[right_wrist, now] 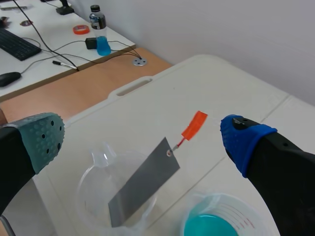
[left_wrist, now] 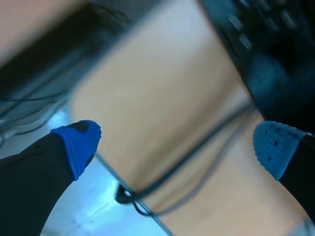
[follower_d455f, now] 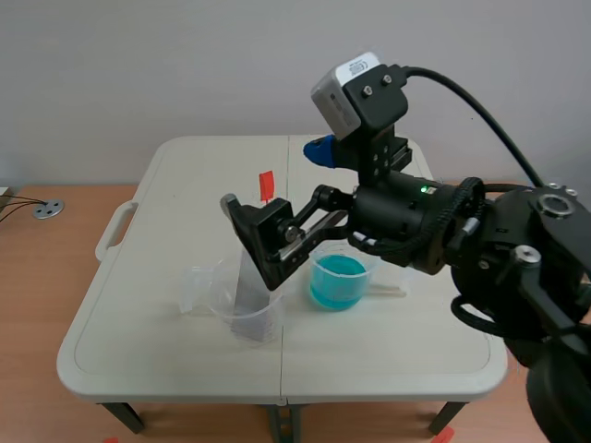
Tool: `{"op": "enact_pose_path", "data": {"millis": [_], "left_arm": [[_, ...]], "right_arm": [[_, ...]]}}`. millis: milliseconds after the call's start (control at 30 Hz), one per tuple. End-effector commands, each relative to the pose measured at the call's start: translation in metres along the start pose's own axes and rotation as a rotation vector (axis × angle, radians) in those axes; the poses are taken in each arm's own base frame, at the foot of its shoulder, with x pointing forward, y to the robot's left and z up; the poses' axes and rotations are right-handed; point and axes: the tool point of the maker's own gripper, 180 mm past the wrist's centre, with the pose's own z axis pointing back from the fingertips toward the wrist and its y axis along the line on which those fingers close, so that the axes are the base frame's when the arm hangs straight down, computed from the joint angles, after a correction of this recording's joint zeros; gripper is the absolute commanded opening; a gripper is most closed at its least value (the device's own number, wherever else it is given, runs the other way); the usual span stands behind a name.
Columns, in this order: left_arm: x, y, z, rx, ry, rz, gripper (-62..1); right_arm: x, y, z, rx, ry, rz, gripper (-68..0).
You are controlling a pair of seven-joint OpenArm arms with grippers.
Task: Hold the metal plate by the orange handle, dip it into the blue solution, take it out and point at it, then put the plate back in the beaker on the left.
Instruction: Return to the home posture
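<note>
A grey metal plate (right_wrist: 142, 184) leans in the clear left beaker (right_wrist: 91, 191), its orange handle (right_wrist: 194, 124) sticking up and out. My right gripper (right_wrist: 145, 140) is open and hangs above the plate, the handle lying ahead between its wide-spread fingers without touching them. From the scene view, the right gripper (follower_d455f: 275, 180) hovers over the plate (follower_d455f: 249, 281) and the orange handle (follower_d455f: 266, 186). The beaker of blue solution (follower_d455f: 340, 281) stands just right of the clear beaker (follower_d455f: 208, 295). My left gripper (left_wrist: 177, 142) is open and holds nothing, away from the table.
The white folding table (follower_d455f: 166, 369) has a carry handle (follower_d455f: 115, 231) on its left edge. Beyond it stands a desk with a bottle (right_wrist: 98, 29), an orange tape roll (right_wrist: 81, 29) and cables. A dark cable (left_wrist: 162, 182) runs below the left gripper.
</note>
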Motion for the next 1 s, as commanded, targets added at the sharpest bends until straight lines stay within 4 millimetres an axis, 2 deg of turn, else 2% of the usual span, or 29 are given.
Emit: {"op": "enact_pose_path", "data": {"millis": [0, 167, 267, 367, 533, 700, 967], "left_arm": [[0.021, 0.028, 0.010, 0.072, -0.071, 0.025, 1.4], [0.061, 0.088, 0.041, 0.256, -0.248, 0.119, 1.4], [0.089, 0.106, 0.063, 0.317, -0.382, 0.127, 1.4], [0.116, 0.113, 0.083, 0.348, -0.514, 0.122, 1.4], [0.163, 0.103, 0.106, 0.347, -0.683, 0.062, 1.4], [0.202, 0.078, 0.113, 0.312, -0.798, 0.013, 1.4], [0.242, 0.034, 0.118, 0.286, -0.892, -0.078, 1.4]], "right_arm": [[0.008, -0.005, 0.007, -0.017, -0.021, 0.019, -1.2], [0.010, -0.015, 0.035, -0.083, -0.007, 0.049, -1.2], [0.007, -0.027, 0.053, -0.148, 0.015, 0.061, -1.2], [0.002, -0.036, 0.071, -0.194, 0.040, 0.072, -1.2], [-0.004, -0.042, 0.097, -0.244, 0.073, 0.078, -1.2], [-0.007, -0.040, 0.119, -0.282, 0.102, 0.069, -1.2], [-0.007, -0.034, 0.148, -0.335, 0.140, 0.067, -1.2]]}}
